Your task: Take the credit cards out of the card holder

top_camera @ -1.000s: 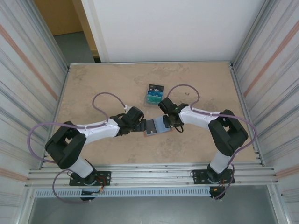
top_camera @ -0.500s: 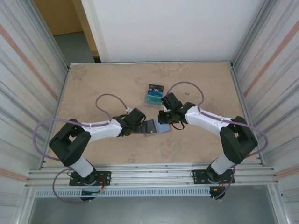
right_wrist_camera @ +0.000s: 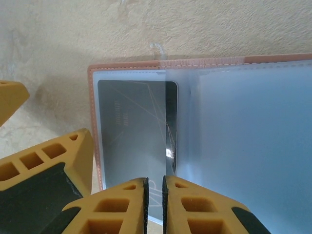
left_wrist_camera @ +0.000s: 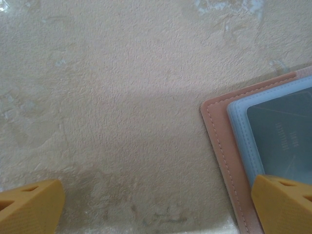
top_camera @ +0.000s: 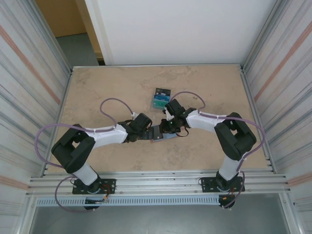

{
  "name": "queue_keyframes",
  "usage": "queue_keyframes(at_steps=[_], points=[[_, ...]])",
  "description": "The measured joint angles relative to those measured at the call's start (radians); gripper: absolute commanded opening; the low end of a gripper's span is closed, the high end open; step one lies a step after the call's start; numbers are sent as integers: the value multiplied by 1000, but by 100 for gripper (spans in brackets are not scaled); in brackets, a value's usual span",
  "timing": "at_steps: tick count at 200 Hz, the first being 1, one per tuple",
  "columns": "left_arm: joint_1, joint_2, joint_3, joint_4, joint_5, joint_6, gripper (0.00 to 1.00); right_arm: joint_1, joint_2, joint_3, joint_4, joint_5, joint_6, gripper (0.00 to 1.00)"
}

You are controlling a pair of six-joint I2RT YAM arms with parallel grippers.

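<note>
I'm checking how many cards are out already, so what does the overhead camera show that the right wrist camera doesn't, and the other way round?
Overhead, not wrist: two loose cards, one teal and one dark, lying farther back on the table. Wrist, not overhead: the clear pocket around the dark card, with the jaws nearly closed at its edge. Both: the opened card holder, the dark card in it and both pincers.
</note>
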Motion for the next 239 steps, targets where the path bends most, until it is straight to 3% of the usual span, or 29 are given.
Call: queue_keyframes(at_steps=[72,109,239], points=[[0,0,0,0,0,0,99,-6,38,0,5,-12,-15,22],[0,5,0,0,0,0,98,-8,46,0,17,-27,-19,18],[0,13,2,-11,-6,0,99,-92,77,-78,219,-263,21,19]])
